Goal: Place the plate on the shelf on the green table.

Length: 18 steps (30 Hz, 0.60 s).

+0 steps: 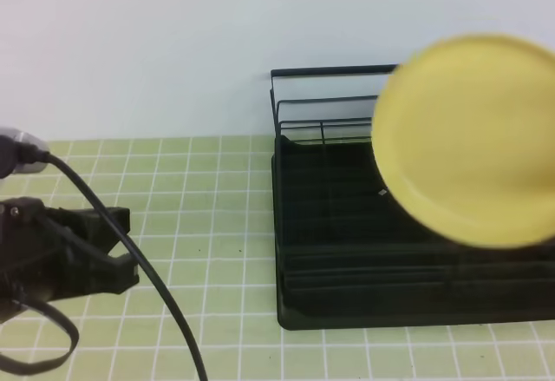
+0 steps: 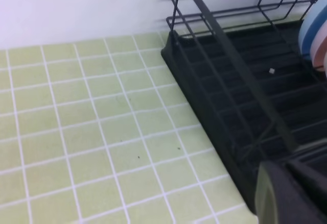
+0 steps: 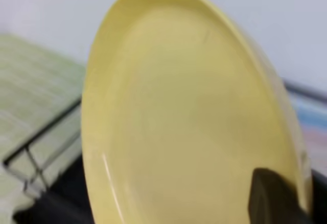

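The pale-yellow plate hangs in the air, tilted on edge, above the right half of the black wire shelf. In the right wrist view the plate fills the frame, and my right gripper is shut on its lower rim, with one dark finger lying across its face. In the exterior high view that gripper is hidden. The shelf stands on the green table. My left gripper rests low at the far left, shut and holding nothing, well away from the shelf.
A blue-rimmed plate and a pink-rimmed one stand at the right end of the shelf. A black cable loops over the left arm. A white wall rises behind the shelf's tall back rail.
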Motion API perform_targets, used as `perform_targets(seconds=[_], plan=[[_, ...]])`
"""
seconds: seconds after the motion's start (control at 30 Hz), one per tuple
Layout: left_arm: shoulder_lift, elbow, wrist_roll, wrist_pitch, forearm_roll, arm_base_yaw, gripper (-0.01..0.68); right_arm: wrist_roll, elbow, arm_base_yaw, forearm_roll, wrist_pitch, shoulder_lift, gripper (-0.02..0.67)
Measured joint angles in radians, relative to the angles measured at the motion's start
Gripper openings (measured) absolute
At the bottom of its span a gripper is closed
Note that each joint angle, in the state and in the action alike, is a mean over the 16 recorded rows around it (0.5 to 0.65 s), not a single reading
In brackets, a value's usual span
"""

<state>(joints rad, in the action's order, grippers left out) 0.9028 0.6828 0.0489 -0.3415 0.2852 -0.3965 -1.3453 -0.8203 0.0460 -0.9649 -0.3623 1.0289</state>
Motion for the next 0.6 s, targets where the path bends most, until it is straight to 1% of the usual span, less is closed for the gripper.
perform_targets(seconds=[0.1,0.17,0.27,0.37,0.43,0.5,0.6], plan=[[0.0,0.0,0.0,-0.007,0.001,0.0,-0.001,0.167,-0.046,-0.017,0.211,-0.071,0.003,0.073],[0.0,0.0,0.0,-0.012,0.002,0.0,-0.001,0.255,-0.082,-0.023,0.358,-0.107,0.01,0.073],[-0.001,0.0,0.0,-0.018,0.003,0.0,-0.001,0.318,-0.134,-0.017,0.545,-0.141,0.028,0.073],[-0.001,0.0,0.0,-0.022,0.002,0.0,-0.001,0.278,-0.177,0.001,0.67,-0.144,0.053,0.073],[-0.002,0.0,0.0,-0.023,0.001,0.0,-0.002,0.21,-0.198,0.016,0.71,-0.128,0.072,0.073],[-0.002,0.0,0.0,-0.023,0.0,0.0,-0.002,0.117,-0.212,0.03,0.72,-0.107,0.091,0.073],[-0.002,0.0,0.0,-0.023,-0.002,0.0,-0.002,-0.032,-0.222,0.049,0.693,-0.077,0.119,0.073]])
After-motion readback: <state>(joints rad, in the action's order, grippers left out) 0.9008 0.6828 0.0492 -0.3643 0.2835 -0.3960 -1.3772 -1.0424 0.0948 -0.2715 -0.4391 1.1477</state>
